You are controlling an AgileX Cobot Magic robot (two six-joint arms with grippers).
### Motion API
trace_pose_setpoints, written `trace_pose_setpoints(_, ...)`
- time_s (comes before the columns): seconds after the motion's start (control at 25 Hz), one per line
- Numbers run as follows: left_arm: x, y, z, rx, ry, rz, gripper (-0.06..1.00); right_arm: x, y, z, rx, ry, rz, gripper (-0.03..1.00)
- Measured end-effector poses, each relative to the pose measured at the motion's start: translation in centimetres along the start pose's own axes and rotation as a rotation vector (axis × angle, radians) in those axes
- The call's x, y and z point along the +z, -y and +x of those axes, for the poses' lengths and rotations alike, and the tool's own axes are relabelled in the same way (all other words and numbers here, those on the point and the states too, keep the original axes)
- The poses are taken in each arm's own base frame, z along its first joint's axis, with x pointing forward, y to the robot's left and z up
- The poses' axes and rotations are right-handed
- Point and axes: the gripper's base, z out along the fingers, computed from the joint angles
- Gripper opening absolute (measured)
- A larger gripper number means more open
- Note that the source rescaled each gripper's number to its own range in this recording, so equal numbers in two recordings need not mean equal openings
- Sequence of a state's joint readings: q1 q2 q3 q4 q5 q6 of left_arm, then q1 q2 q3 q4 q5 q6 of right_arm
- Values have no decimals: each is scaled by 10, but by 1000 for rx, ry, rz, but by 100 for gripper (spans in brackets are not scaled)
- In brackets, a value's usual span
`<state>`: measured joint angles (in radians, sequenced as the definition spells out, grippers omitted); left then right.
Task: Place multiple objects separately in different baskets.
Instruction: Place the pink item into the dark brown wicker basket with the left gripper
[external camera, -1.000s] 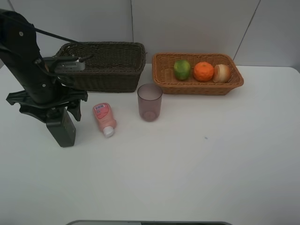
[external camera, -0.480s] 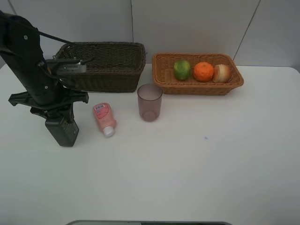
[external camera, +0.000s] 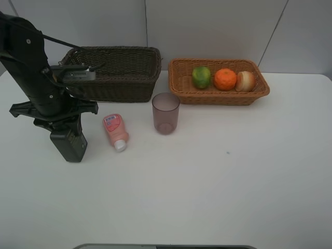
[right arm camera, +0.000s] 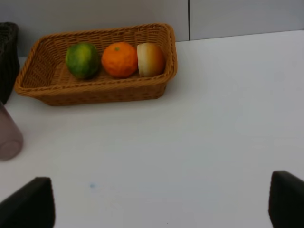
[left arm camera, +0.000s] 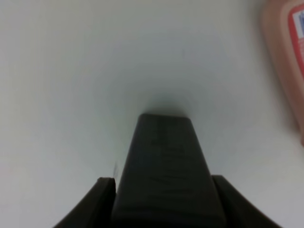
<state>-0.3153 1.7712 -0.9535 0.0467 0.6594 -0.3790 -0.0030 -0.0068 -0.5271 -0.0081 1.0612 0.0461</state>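
Note:
A dark green pump bottle (external camera: 70, 146) stands on the table at the left, and my left gripper (external camera: 63, 128) is shut on it from above. In the left wrist view the bottle (left arm camera: 164, 161) fills the gap between both fingers. A pink white-capped tube (external camera: 115, 130) lies just right of it, then a mauve cup (external camera: 166, 113) stands upright. The dark brown basket (external camera: 119, 92) sits behind them. The tan basket (external camera: 218, 97) holds a green fruit (external camera: 201, 77), a tangerine (external camera: 225, 79) and a peach-like fruit (external camera: 245, 81). My right gripper (right arm camera: 156, 206) is open above bare table, away from everything.
The left arm (external camera: 31, 67) leans over the dark basket's left end. The pink tube (left arm camera: 285, 61) lies close beside the held bottle. White wall panels stand behind both baskets. In the right wrist view the tan basket (right arm camera: 95, 92) is ahead and the cup (right arm camera: 7, 137) is at the edge.
My left gripper's jaws have closed in from wide apart onto the pump bottle, which still stands on the table. The right gripper has not moved.

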Motion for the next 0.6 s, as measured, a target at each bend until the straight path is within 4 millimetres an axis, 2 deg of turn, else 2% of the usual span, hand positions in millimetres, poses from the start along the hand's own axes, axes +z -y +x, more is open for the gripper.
trace_pose_setpoints(0.44,0,0,0,0,1,0,47,0,0,0,0,0,0,100)
trace_pose_setpoints(0.6,-5,2,-7,9,19,8,47,0,0,0,0,0,0,100)
